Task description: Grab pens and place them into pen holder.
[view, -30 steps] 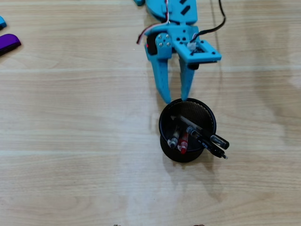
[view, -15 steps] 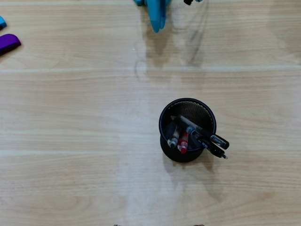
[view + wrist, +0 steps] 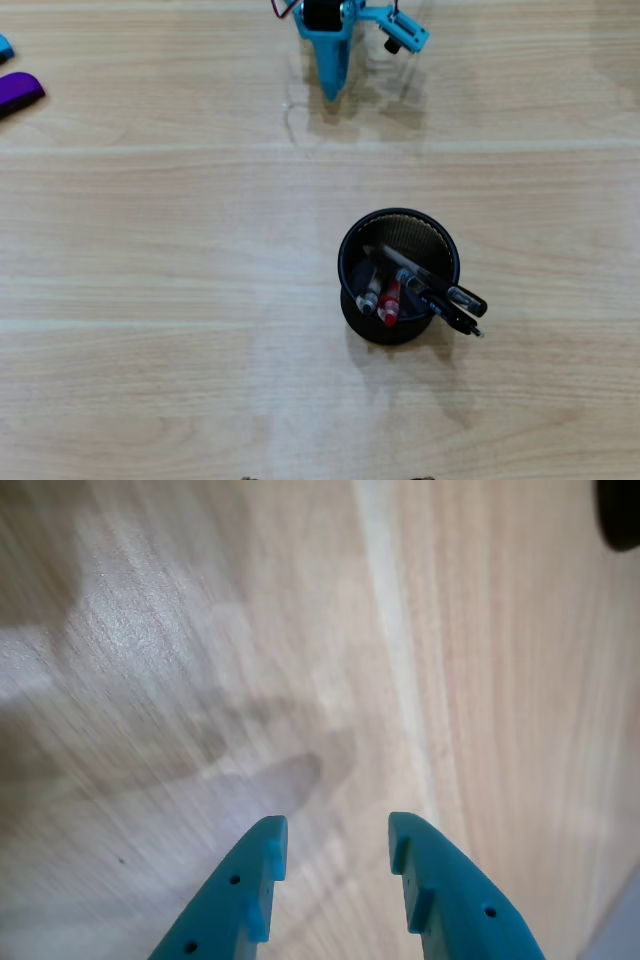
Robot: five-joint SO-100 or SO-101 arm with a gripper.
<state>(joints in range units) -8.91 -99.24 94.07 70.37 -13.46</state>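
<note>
The blue gripper (image 3: 330, 845) hangs empty with its jaws parted over bare wooden counter (image 3: 150, 250), well apart from the pen holder (image 3: 352, 300). All four pens (image 3: 420, 285) stand inside the holder, so I'd say parking clear, without nudging it, is all that's left.

Bright blue gripper (image 3: 330, 830) over pale wood-grain table (image 3: 150, 250); black wire-mesh pen holder (image 3: 352, 305) with red, grey and black pens (image 3: 415, 290); purple object (image 3: 18, 92) far off
</note>
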